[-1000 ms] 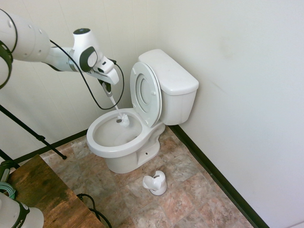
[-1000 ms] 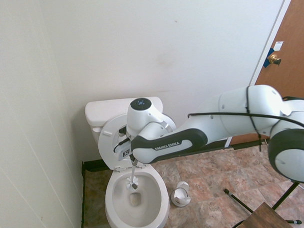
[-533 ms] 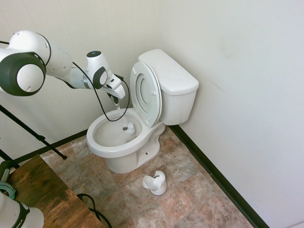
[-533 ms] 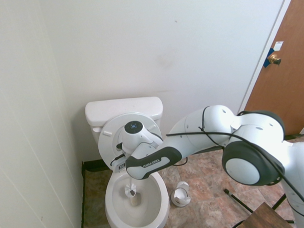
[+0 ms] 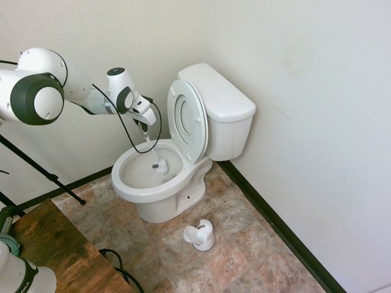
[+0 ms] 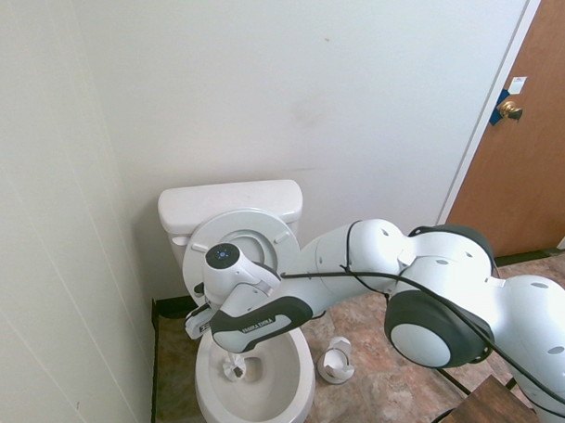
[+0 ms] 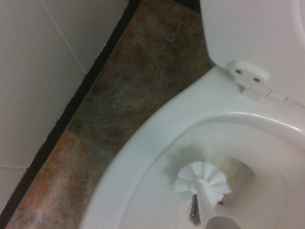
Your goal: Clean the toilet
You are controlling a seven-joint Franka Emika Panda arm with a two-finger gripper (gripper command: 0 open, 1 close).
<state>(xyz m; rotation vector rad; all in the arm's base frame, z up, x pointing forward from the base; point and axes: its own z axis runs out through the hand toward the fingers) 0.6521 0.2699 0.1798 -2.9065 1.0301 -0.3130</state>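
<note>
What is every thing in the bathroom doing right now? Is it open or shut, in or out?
toilet: seat and lid up, leaning on the tank; bowl open.
toilet brush: held upright, its head down inside the bowl.
gripper: shut on the brush handle, pointing down.
brush holder: on the floor beside the toilet, without the brush.
door: shut.

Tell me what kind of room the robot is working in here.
A small bathroom, most likely in a home. A white toilet stands in the corner with its lid up, a toilet brush reaches into the bowl, and its brush holder sits on the stone-look tiled floor.
</note>
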